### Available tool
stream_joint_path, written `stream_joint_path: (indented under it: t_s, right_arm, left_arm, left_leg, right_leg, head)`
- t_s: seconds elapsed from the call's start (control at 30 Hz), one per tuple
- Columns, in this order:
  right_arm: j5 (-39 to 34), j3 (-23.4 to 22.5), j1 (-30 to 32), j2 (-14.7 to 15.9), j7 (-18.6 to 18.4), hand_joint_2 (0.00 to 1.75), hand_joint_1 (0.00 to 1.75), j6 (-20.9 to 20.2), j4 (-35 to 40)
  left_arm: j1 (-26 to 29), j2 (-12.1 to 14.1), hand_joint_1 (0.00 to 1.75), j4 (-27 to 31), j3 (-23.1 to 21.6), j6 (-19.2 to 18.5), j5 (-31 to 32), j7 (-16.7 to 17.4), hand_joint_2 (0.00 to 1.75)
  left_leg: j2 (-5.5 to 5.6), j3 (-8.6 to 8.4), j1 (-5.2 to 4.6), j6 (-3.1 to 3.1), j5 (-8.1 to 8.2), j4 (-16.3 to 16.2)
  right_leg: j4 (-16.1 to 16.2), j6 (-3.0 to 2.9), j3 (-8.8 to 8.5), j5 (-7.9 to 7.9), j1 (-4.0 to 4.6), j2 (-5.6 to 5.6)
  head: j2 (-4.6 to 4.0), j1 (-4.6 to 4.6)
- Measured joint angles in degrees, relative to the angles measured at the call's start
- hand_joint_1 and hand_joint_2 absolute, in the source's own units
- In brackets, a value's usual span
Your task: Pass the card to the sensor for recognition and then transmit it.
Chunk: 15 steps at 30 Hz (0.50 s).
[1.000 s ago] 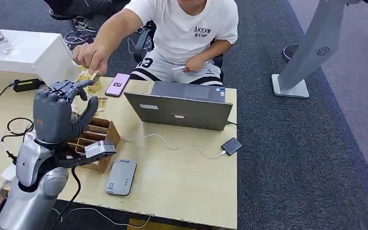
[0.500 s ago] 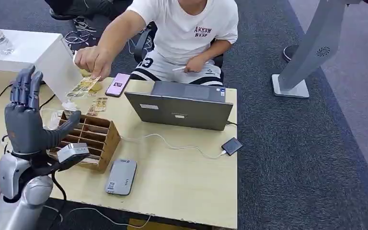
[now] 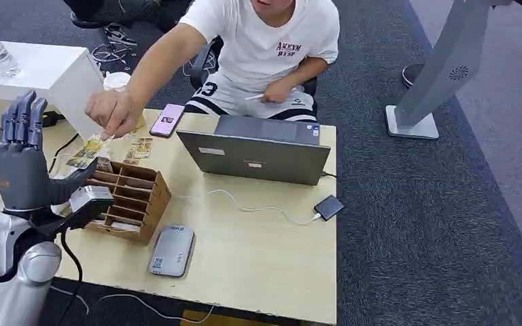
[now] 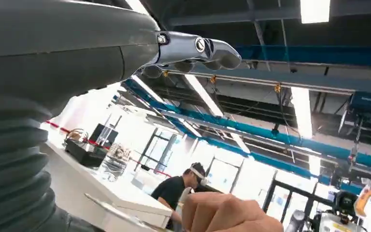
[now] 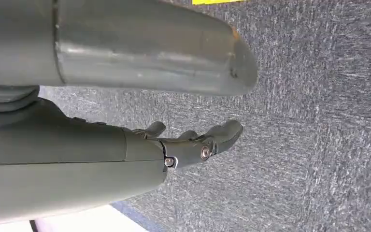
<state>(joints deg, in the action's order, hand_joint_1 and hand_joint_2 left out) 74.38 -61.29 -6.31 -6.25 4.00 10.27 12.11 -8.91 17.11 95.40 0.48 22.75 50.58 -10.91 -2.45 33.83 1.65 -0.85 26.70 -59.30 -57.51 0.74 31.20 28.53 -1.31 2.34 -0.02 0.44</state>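
- My left hand (image 3: 19,159) stood raised at the left edge of the frame, fingers straight and apart, holding nothing; my right hand (image 5: 193,142) hung over carpet, fingers loosely spread, empty.
- The card (image 3: 85,151) sat pinched in the person's hand (image 3: 112,112), upper left, just beside my thumb and above the wooden rack (image 3: 130,200).
- Recommended: keep the palm steady; close on the card's free edge only once it lies between thumb and fingers.
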Motion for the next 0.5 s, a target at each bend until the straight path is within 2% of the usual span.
stream_joint_path:
  t_s: [0.2, 0.5]
  right_arm:
    - [0.02, 0.09, 0.02, 0.11, 0.0, 0.0, 0.0, 0.0, -0.02]
    - [0.83, 1.07, -0.02, 0.33, 0.31, 0.0, 0.0, -0.57, -0.02]
  left_arm:
    - [-0.39, 0.0, 0.0, -0.61, 0.0, -0.3, 0.5, 0.24, 1.75]
    - [-4.33, -0.63, 0.0, -3.63, -0.68, -3.63, 5.62, 3.59, 1.75]
  left_leg:
    - [0.0, -0.01, 0.0, 0.0, 0.0, 0.0]
    - [-0.02, -0.01, 0.0, -0.01, -0.04, -0.01]
  right_leg:
    - [0.0, 0.0, 0.02, 0.0, 0.0, 0.0]
    - [0.0, -0.02, 0.04, -0.05, 0.0, -0.03]
  head:
    - [0.0, -0.02]
    - [0.0, 0.0]
